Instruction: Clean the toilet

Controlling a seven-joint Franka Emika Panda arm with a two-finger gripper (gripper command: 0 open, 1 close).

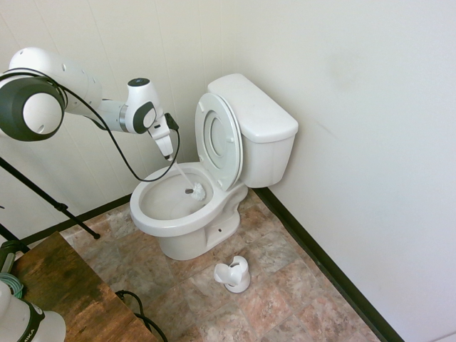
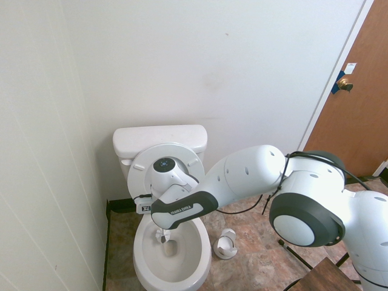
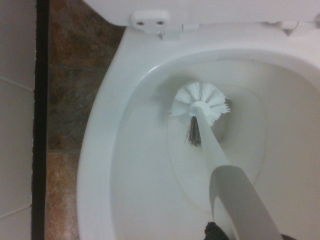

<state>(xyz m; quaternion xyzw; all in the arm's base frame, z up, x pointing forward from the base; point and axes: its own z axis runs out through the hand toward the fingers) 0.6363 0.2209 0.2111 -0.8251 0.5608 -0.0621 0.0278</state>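
Gripper (image 1: 171, 158) clamped on toilet brush (image 1: 197, 191), bristles inside toilet (image 1: 153, 217) bowl, seemingly touching porcelain only in wrist view

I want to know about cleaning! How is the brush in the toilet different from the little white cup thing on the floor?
The brush is long, held slanting inside the toilet bowl; the holder is short and stands on the floor. The brush has bristles; the holder is smooth and empty. Both are white.
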